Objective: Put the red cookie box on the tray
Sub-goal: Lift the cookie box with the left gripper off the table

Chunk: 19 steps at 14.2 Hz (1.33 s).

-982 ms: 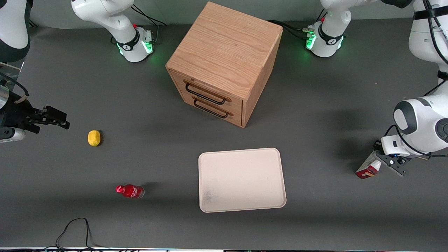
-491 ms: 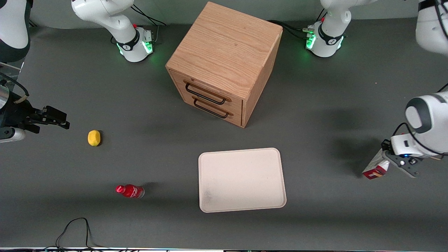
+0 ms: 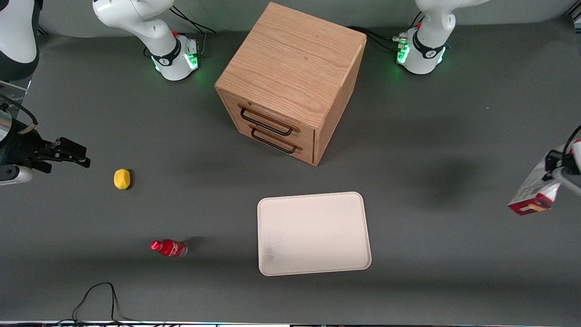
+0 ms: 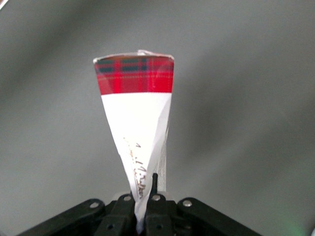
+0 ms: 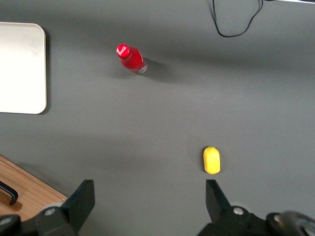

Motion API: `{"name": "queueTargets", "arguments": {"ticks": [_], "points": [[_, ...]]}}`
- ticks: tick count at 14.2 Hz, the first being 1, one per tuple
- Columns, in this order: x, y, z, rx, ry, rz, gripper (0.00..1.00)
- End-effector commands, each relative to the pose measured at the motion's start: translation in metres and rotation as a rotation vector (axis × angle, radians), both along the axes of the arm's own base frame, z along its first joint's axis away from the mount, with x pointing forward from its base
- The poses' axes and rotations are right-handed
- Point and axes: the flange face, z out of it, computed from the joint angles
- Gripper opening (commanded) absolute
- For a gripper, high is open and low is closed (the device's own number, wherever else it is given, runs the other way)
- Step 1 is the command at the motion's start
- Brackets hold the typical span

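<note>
The red cookie box (image 3: 534,190) hangs in the air at the working arm's end of the table, high above the mat, tilted with its red end lowest. My left gripper (image 3: 559,169) is shut on its upper end; most of the arm is out of the front view. In the left wrist view the red cookie box (image 4: 138,123) runs out from between the fingers, white along its length with a red tartan end. The left gripper (image 4: 142,209) pinches its near end. The cream tray (image 3: 313,233) lies flat in front of the wooden cabinet, nearer the front camera, well away from the box.
A wooden drawer cabinet (image 3: 290,79) with two black handles stands mid-table. A small red bottle (image 3: 168,248) and a yellow lemon-like object (image 3: 121,178) lie toward the parked arm's end. A black cable (image 3: 97,295) loops at the table's front edge.
The left gripper has risen and swung outward toward the working arm's end with the red cookie box in it; the box has come off the mat and now hangs higher.
</note>
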Motion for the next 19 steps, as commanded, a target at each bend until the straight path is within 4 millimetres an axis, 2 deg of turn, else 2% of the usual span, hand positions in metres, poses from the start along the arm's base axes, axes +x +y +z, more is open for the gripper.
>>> {"name": "queueTargets", "arguments": {"ticks": [1, 3, 5, 6, 14, 19], "points": [[-0.003, -0.004, 0.037, 0.03, 0.011, 0.022, 0.0], [-0.002, -0.009, 0.04, 0.034, 0.003, 0.068, 0.0], [0.006, -0.034, 0.034, 0.036, -0.006, 0.135, 0.0], [0.011, -0.054, 0.027, 0.035, -0.001, 0.181, 0.0], [0.032, -0.272, 0.018, 0.054, -0.093, 0.608, 0.0], [0.021, -0.395, 0.019, 0.017, -0.145, 0.771, 0.0]]}}
